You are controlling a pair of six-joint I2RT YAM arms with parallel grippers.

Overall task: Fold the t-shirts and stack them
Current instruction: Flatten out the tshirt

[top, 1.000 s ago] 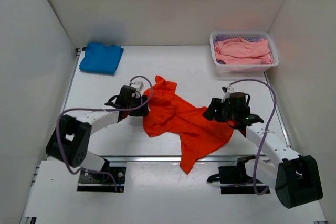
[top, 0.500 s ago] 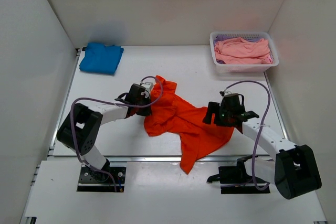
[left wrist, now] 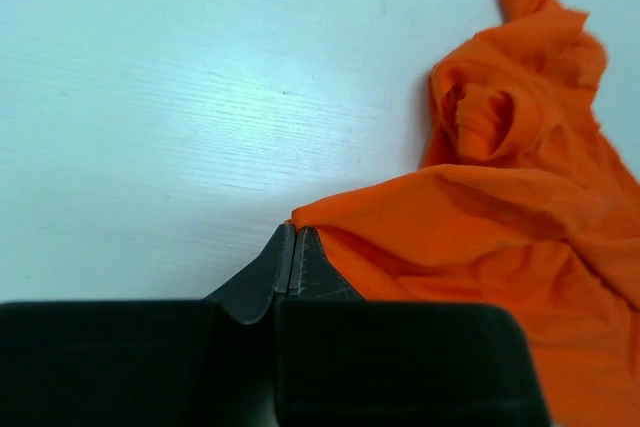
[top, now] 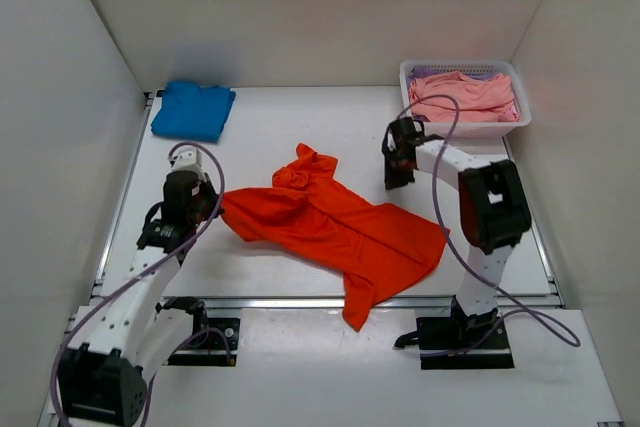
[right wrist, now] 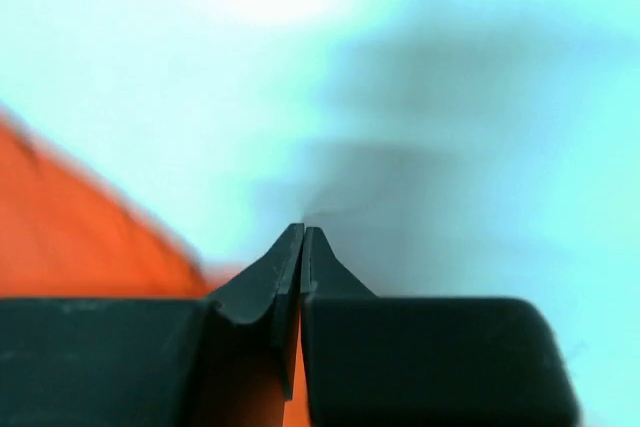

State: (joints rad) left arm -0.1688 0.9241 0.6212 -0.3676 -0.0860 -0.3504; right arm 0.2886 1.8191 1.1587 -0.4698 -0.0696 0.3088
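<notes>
The orange t-shirt (top: 340, 227) lies opened out but rumpled across the middle of the table (top: 300, 117), seen from above. One bunched end points toward the far side and a narrow tail hangs over the near edge. My left gripper (top: 212, 207) sits at the shirt's left corner, where the cloth runs out to a point. My right gripper (top: 394, 177) is reached out to the far right, just off the shirt's right side and near the white lattice basket (top: 470, 130). The pink t-shirts (top: 460, 95) are heaped in that basket. The blue t-shirt (top: 195, 110) lies folded in the far left corner, well apart from the orange one.

From my left wrist, the left gripper (left wrist: 295, 237) has its fingers pressed together on the pointed corner of the orange t-shirt (left wrist: 500, 237). The rest of the cloth spreads away to the right, with a twisted knot of fabric farther off, over the bare table (left wrist: 150, 97).

From my right wrist the picture is blurred. The right gripper (right wrist: 302, 237) has its fingertips closed against each other, and I see no cloth at the tips. The orange t-shirt (right wrist: 80, 237) fills the lower left, and a dark shadow falls on the table (right wrist: 150, 47) ahead.
</notes>
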